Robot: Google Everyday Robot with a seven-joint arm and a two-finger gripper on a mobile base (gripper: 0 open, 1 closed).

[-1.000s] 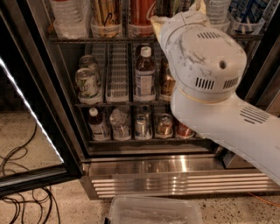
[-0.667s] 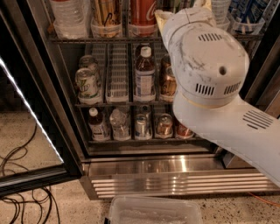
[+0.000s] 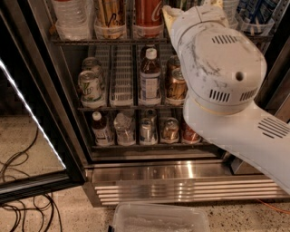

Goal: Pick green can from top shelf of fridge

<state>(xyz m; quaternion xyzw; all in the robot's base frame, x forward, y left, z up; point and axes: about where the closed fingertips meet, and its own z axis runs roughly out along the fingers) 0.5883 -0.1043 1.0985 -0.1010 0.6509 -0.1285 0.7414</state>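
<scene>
The fridge (image 3: pixel 181 174) stands open in front of me. Its top shelf (image 3: pixel 86 41) holds a clear bottle (image 3: pixel 72 18), a gold can (image 3: pixel 110 16) and a red can (image 3: pixel 147 16) in translucent cups. My white arm (image 3: pixel 222 68) covers the right part of that shelf. My gripper (image 3: pixel 179 11) reaches up to the shelf just right of the red can, mostly hidden behind the wrist housing. The green can is hidden behind the arm. Pale green-and-white cans (image 3: pixel 90 86) stand on the middle shelf.
The open glass door (image 3: pixel 31 113) with a lit edge stands at left. Black cables (image 3: pixel 22 199) lie on the floor. A clear plastic bin (image 3: pixel 158 219) sits below the fridge. A bottle (image 3: pixel 149 77) and several short cans fill the lower racks. Blue cans (image 3: pixel 253 13) stand at the top right.
The arm has shifted slightly right and the gripper end has risen a little toward the top shelf. The fridge contents have not moved.
</scene>
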